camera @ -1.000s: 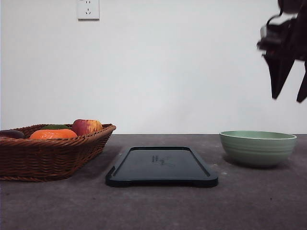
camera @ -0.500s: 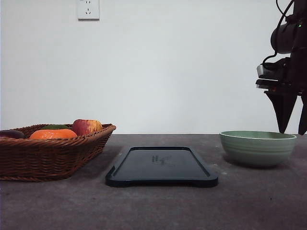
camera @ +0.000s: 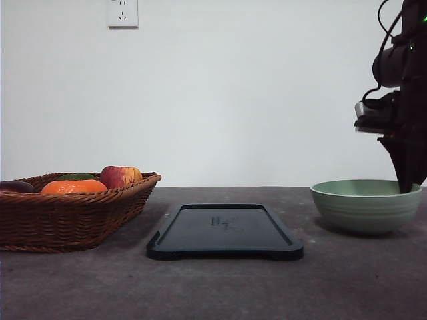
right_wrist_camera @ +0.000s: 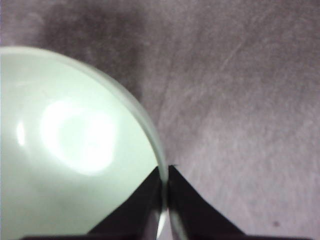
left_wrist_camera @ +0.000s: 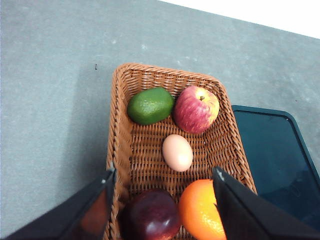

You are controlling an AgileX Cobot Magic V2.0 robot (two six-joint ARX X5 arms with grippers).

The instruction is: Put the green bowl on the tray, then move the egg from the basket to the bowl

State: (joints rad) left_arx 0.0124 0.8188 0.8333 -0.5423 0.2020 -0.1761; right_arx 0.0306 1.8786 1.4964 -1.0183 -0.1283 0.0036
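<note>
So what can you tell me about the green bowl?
The green bowl is round, pale sage green, shiny like ceramic, with faint ridges around its outside. It looks empty. It sits upright on the grey table, right of the tray, not on it. The right hand pinches its rim, one finger inside, one outside.

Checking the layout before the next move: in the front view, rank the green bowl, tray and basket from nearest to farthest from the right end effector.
1. green bowl: at the right, the right end effector is at its rim.
2. tray: in the middle of the table.
3. basket: far left, holding fruit.
</note>
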